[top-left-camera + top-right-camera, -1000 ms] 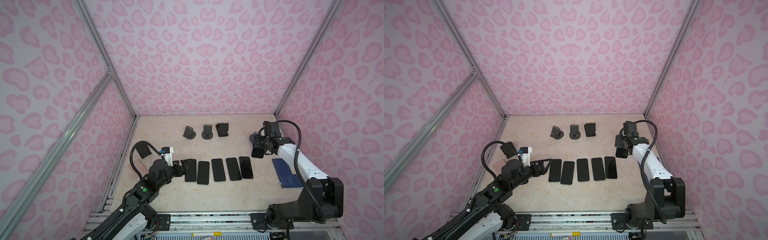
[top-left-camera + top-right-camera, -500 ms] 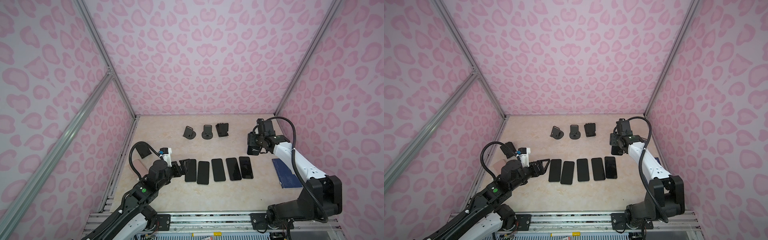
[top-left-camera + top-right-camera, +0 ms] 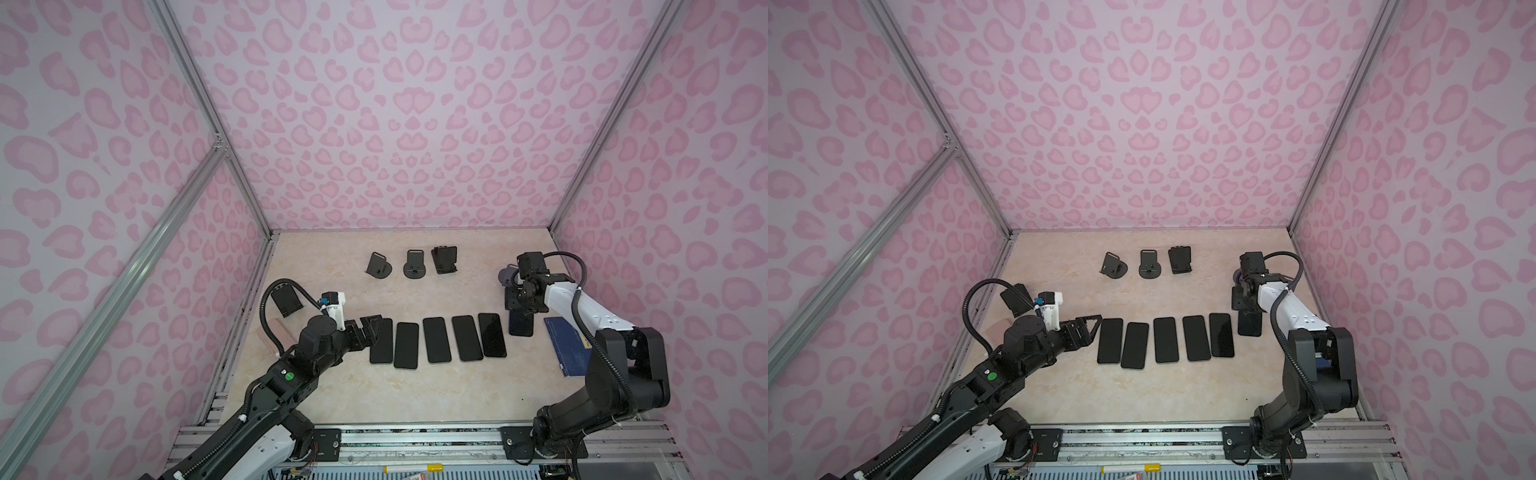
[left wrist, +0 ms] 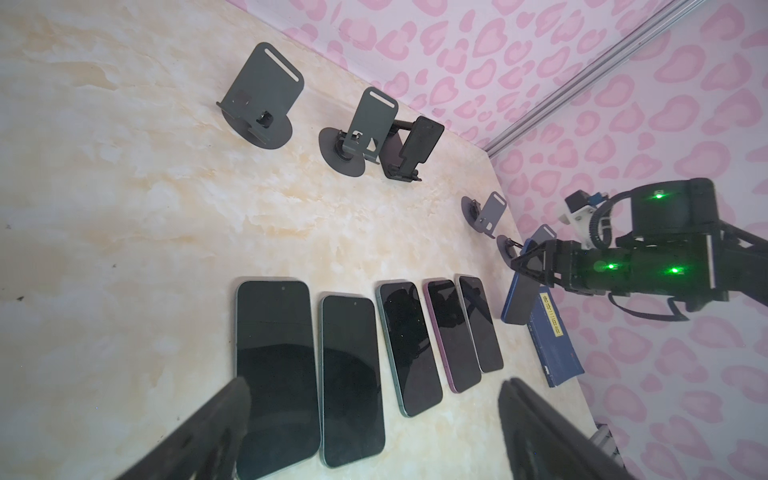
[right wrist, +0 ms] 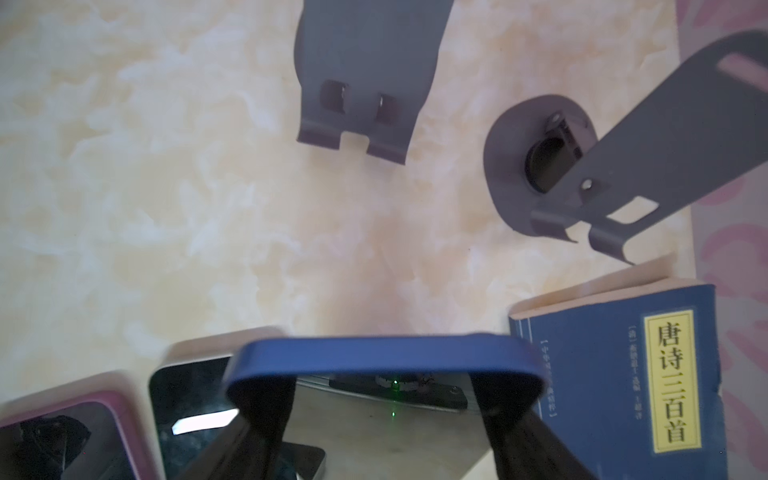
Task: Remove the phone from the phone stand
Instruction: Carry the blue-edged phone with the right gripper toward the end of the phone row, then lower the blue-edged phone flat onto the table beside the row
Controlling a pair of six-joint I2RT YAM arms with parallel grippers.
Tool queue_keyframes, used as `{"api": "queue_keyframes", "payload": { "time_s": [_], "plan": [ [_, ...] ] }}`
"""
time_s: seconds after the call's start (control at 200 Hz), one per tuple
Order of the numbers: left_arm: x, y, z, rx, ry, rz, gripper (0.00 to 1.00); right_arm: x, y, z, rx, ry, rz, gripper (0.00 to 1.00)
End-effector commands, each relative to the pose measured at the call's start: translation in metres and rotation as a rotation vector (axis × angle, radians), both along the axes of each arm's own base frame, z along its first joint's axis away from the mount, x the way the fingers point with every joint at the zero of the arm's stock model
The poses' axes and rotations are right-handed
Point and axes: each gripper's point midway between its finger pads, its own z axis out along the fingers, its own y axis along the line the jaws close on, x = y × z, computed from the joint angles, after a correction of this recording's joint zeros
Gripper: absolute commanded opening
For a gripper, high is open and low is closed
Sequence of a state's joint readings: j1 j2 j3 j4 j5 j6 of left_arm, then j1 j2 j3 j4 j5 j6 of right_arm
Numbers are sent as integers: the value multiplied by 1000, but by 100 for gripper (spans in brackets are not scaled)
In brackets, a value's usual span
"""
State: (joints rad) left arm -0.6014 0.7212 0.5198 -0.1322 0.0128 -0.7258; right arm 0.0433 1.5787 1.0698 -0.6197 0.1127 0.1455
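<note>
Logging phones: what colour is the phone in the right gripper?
Blue; the phone shows best in right wrist view.

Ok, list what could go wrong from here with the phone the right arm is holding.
1. The right tool pinches the blue phone by its edges near one end only. The rest hangs free, so it may swing or slip out.
2. It hangs between the row's last phone and the blue book. Set down carelessly, it could land on either.

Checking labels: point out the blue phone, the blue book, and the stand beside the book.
blue phone (image 5: 386, 351): right wrist view, short edge.
blue book (image 5: 615, 395): right wrist view, front cover.
stand (image 5: 505, 174): right wrist view, round base.
</note>
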Motion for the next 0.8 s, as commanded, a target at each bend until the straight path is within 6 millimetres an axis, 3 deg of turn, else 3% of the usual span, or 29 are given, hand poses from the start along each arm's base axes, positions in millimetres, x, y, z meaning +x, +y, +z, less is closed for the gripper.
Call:
{"api": "queue_keyframes", "payload": {
  "time_s": [0.0,0.295,0.795],
  "plan": [
    [-1,0,12,-17,-25,-6,97,-15,-6,-9,-36,86,33,55],
    [-3,-2,23,-33,-47,-22,97,-35,-5,-44,-8,250,37,54],
    [-4,-5,32,-37,-49,-41,97,-38,5,-61,83,315,74,56]
  ]
}}
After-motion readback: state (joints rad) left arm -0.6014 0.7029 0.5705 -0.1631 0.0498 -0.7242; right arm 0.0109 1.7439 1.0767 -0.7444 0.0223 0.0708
